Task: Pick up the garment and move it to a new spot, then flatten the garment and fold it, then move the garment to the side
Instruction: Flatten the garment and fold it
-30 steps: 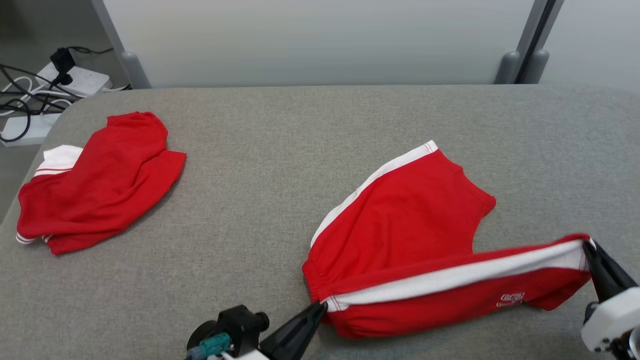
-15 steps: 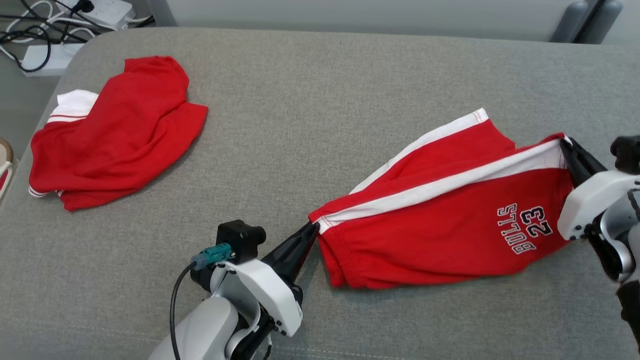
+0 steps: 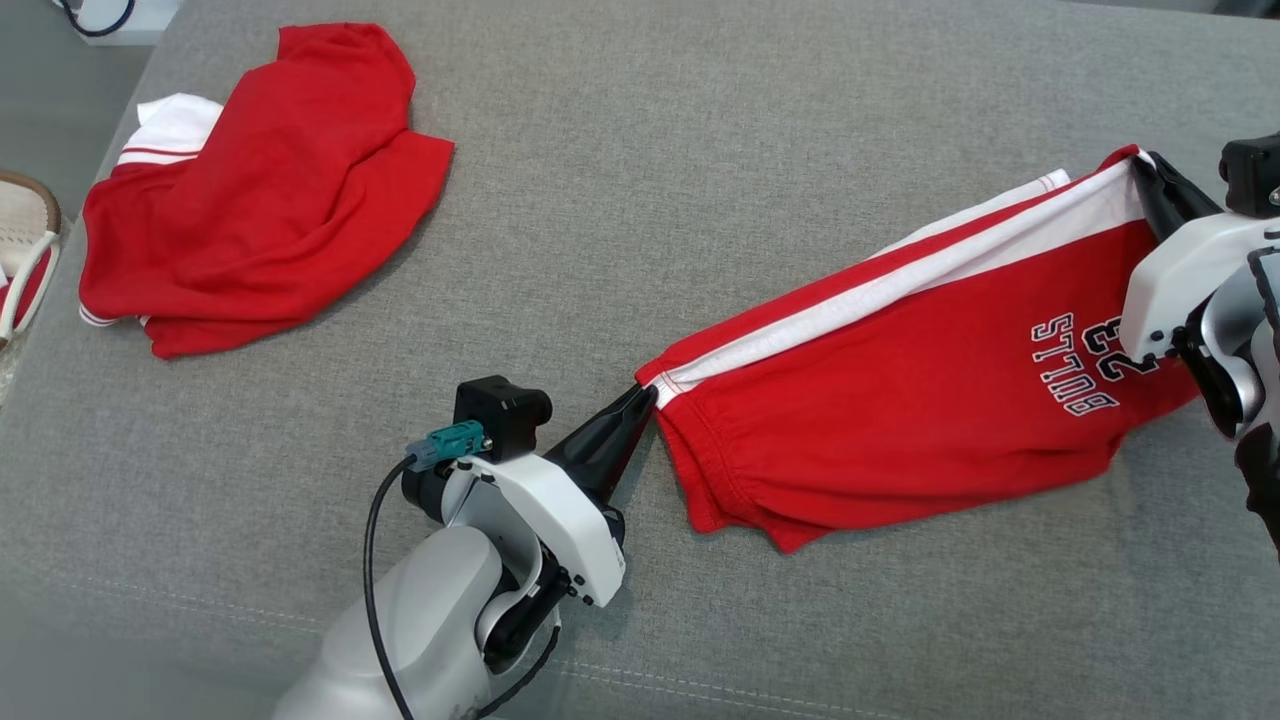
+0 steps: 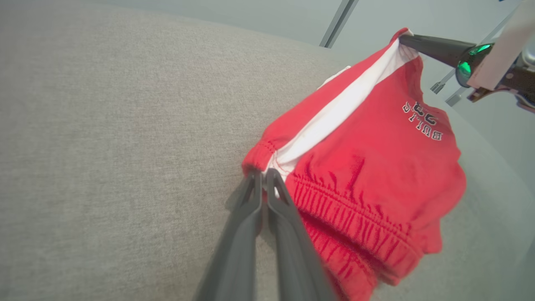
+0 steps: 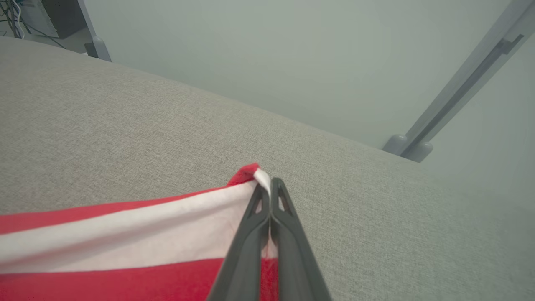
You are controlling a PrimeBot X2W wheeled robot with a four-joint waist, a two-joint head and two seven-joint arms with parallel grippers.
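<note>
Two red garments lie on the grey cloth-covered desk (image 3: 620, 200): a crumpled red-and-white garment (image 3: 260, 190) near the left edge and the red shorts (image 3: 900, 400) at the right, well apart, with bare cloth between them. Both hands are clenched on the shorts, which stretch between them: the left hand (image 3: 645, 395) pinches the waistband corner, the right hand (image 3: 1140, 165) the hem corner at the white stripe. A basket (image 3: 25, 240) sits beyond the left edge.
</note>
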